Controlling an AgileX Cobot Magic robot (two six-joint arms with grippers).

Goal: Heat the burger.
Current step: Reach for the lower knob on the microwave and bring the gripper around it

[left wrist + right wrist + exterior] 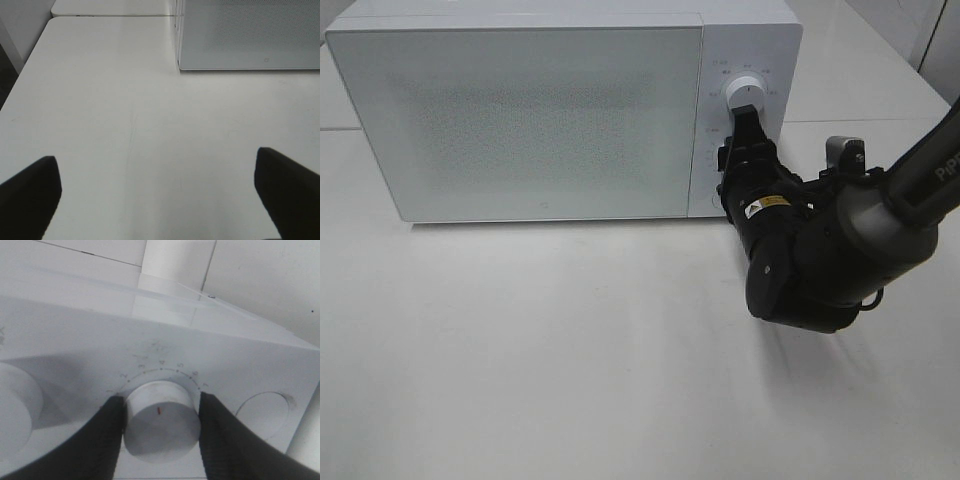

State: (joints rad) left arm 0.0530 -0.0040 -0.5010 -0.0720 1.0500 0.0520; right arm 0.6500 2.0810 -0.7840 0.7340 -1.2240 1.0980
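With the right jaws clamped on the dial of the microwave, we should twist squarely, without slipping (left jaws gape empty).

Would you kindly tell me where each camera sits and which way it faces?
Exterior high: mounted above, looking down on the table and closed microwave; the right arm shows.
Left wrist: over the table, facing the microwave's front corner; the open left fingers show.
Right wrist: close to the control panel, facing a dial that the right fingers clasp.
Shared: all three see the microwave.
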